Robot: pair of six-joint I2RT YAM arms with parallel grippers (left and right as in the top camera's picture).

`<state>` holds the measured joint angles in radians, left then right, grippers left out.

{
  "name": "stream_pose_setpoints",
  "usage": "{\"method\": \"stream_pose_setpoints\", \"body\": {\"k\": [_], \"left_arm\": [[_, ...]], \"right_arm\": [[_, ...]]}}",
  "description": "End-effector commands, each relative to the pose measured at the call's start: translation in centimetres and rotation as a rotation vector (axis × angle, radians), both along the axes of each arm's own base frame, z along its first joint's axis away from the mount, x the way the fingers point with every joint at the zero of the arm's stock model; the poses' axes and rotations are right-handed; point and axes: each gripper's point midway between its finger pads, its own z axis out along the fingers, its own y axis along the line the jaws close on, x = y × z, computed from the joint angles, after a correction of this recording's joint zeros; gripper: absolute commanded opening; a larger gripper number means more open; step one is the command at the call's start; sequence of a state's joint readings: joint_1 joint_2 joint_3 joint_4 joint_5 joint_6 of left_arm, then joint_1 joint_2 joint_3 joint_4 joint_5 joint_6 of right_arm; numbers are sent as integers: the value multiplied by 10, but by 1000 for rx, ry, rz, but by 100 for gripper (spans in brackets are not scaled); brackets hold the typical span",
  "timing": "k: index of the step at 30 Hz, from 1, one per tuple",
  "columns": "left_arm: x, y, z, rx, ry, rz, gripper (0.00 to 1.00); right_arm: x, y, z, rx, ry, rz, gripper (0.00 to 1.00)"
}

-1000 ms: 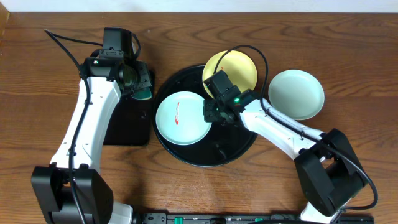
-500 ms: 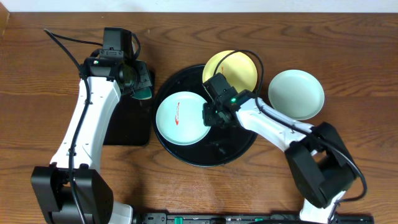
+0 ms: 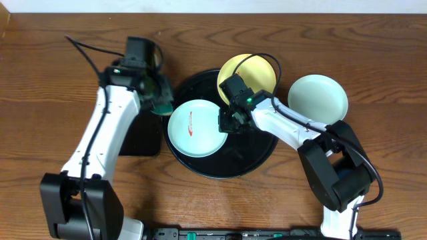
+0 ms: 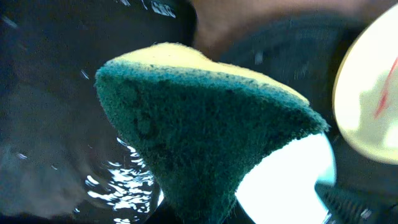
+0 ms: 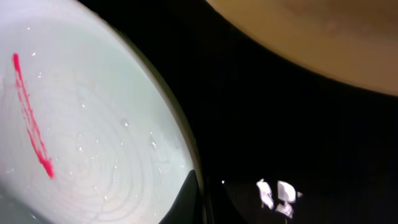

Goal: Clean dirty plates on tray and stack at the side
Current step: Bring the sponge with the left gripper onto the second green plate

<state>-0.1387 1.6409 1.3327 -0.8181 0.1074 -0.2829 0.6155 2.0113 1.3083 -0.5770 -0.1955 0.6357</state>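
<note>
On the round black tray [image 3: 250,157] lies a mint-blue plate [image 3: 190,137] with a red smear; it also shows in the right wrist view [image 5: 93,124]. A yellow plate [image 3: 257,70] rests on the tray's far rim, part hidden by the right arm. My right gripper [image 3: 225,121] straddles the mint plate's right rim [image 5: 198,199] and is shut on it. My left gripper [image 3: 160,101] is shut on a green and yellow sponge [image 4: 199,124], held over the tray's left edge, beside the smeared plate [image 4: 373,106].
A second mint-blue plate [image 3: 318,100] with no smear sits on the wooden table right of the tray. A smaller rectangular black tray [image 3: 137,137] lies left of the round tray, under the left arm. The right arm's cable loops over the yellow plate.
My left arm has swung right with the sponge, from over the rectangular tray to the round tray's left edge. My right gripper has shifted slightly at the mint plate's rim.
</note>
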Motion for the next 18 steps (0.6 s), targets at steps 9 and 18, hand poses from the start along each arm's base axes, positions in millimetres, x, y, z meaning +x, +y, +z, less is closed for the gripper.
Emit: {"method": "stream_pose_setpoints", "body": {"k": [9,18], "left_arm": [[-30,-17,-53,-16,87,-91,8],[-19,-47,-69,-126,42,-60,8]], "right_arm": [[3,6,-2,18,-2,20,1],[4,6,-2,21,-5,27,1]]}}
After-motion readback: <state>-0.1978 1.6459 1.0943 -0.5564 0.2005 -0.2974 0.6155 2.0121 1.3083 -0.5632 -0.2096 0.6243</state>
